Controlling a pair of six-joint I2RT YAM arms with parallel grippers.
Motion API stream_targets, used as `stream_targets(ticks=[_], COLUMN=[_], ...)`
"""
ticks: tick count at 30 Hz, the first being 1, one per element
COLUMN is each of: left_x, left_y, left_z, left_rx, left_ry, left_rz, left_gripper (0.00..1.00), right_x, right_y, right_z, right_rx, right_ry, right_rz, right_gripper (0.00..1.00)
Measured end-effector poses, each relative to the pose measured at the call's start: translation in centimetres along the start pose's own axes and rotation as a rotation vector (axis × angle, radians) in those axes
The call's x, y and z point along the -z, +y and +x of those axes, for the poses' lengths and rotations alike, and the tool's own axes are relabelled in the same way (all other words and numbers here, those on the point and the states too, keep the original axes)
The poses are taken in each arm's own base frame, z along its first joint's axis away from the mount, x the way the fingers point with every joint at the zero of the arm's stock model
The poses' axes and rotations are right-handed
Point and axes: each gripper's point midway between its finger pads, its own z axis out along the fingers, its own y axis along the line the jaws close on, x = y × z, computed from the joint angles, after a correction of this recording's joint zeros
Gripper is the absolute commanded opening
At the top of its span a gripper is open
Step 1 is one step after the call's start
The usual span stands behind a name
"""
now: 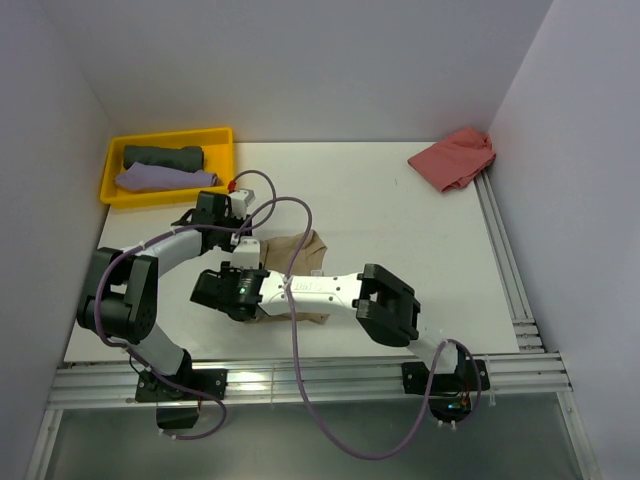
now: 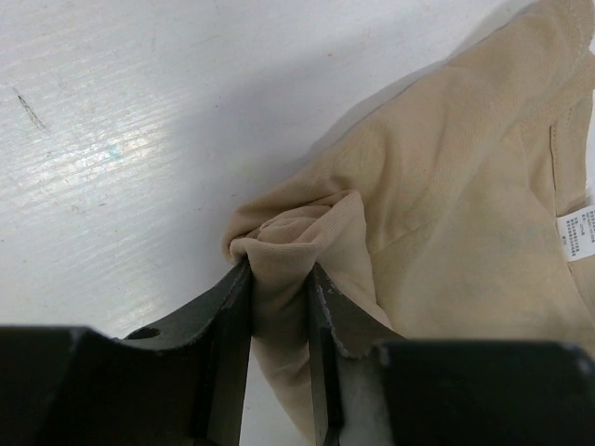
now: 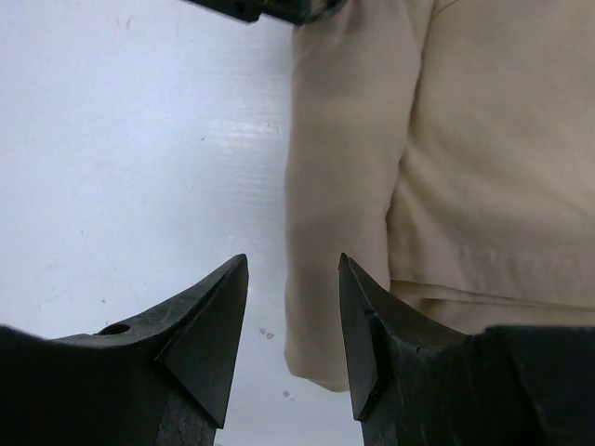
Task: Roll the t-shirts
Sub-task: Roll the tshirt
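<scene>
Filling the yellow tray are a grey-green t-shirt and lilac t-shirt.

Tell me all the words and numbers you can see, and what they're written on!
White tag sewn into the tan t-shirt: rows of tiny print, too small to read.
Faint dark marking on the white link of the right arm: too blurred to read.
Nothing else in these views shows any readable words, numbers or signs.
</scene>
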Motion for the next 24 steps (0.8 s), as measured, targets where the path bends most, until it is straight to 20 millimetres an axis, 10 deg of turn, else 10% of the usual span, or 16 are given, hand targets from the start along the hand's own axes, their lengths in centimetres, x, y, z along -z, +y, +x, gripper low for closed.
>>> stream_targets(ticks=[24], left_x=[0.1], left_y=[0.0], left_z=[-0.1], left_rx=[0.003], left_ry=[0.01], left_rz=[-0.003], left_gripper=[0.64], right_x=[-2.4], right_y=[-1.4], right_z=[3.2], right_rx=[0.089], right_ry=[0.041], right_rz=[0.099], right_gripper=[0.52])
